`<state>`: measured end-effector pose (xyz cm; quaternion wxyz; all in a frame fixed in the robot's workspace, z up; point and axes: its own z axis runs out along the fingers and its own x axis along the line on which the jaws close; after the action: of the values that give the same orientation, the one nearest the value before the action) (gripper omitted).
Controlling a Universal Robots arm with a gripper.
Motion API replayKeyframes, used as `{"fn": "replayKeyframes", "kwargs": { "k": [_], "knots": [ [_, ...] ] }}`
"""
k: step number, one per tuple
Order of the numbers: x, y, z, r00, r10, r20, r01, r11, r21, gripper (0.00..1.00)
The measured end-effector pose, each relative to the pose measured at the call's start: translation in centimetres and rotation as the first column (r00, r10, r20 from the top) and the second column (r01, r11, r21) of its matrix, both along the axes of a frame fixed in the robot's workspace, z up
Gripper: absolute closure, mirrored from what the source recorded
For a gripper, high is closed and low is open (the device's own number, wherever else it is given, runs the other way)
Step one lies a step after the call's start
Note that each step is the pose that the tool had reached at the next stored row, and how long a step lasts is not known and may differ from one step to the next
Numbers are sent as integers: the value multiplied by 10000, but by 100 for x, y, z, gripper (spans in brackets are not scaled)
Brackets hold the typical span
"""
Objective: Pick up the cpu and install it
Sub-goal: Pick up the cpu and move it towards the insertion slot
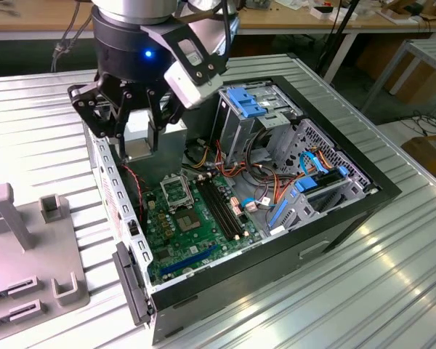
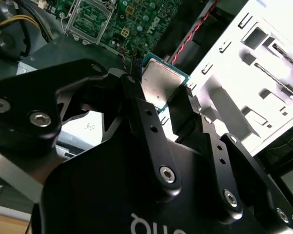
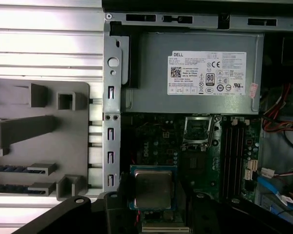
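Note:
The cpu (image 2: 160, 84) is a small flat square chip with a silver-grey face and a green rim, held between the black fingers of my gripper (image 2: 162, 100), which is shut on it. In the first wrist view the cpu (image 3: 152, 187) hangs over the green motherboard (image 3: 156, 146), just inside the case wall. The square metal-framed socket (image 3: 198, 131) lies open further in, apart from the chip. In the exterior view my gripper (image 1: 136, 145) hovers above the case's far left corner, with the socket (image 1: 176, 193) below it and toward that view's right.
An open computer case (image 1: 349, 211) lies on the ribbed metal table. A grey power supply (image 3: 200, 73), long black memory slots (image 1: 221, 207), a blue-topped drive cage (image 1: 251, 102) and loose cables crowd the inside. A grey fixture tray (image 1: 29, 247) sits at the exterior view's left.

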<state>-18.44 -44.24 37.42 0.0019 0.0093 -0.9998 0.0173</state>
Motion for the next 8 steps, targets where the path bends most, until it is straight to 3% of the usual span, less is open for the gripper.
{"fn": "replayKeyframes", "kwargs": {
  "k": [8],
  "knots": [
    [121, -1, -4, 9999, -117, 12, 117, 9999, -18, 53]
  ]
}}
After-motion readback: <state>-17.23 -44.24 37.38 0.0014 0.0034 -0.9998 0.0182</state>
